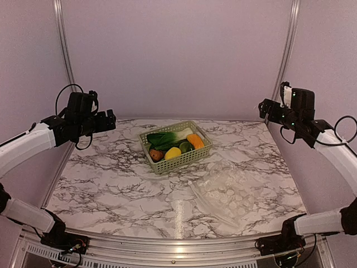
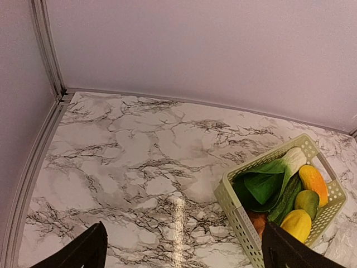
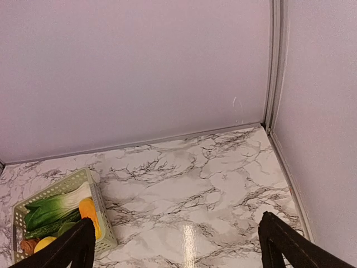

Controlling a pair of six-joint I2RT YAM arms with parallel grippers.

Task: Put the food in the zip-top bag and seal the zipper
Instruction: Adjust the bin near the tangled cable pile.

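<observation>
The food lies in a pale green lattice basket (image 1: 181,161) at the back middle of the marble table: bok choy (image 1: 164,138), a lemon (image 1: 173,152), an orange piece (image 1: 195,140) and a reddish-brown round one (image 1: 156,154). The same basket (image 2: 240,218) shows in the left wrist view, and its end wall (image 3: 104,223) in the right wrist view. The zip-top bag (image 1: 223,192) lies flat, in front and to the right of the basket. I cannot make out its zipper. My left gripper (image 1: 111,120) (image 2: 184,245) hangs open, high at the left. My right gripper (image 1: 263,108) (image 3: 175,240) hangs open, high at the right. Neither holds anything.
Pale walls close the table at the back and on both sides, with aluminium posts (image 1: 62,42) (image 1: 287,44) in the rear corners. A metal rail (image 1: 178,245) runs along the near edge between the arm bases.
</observation>
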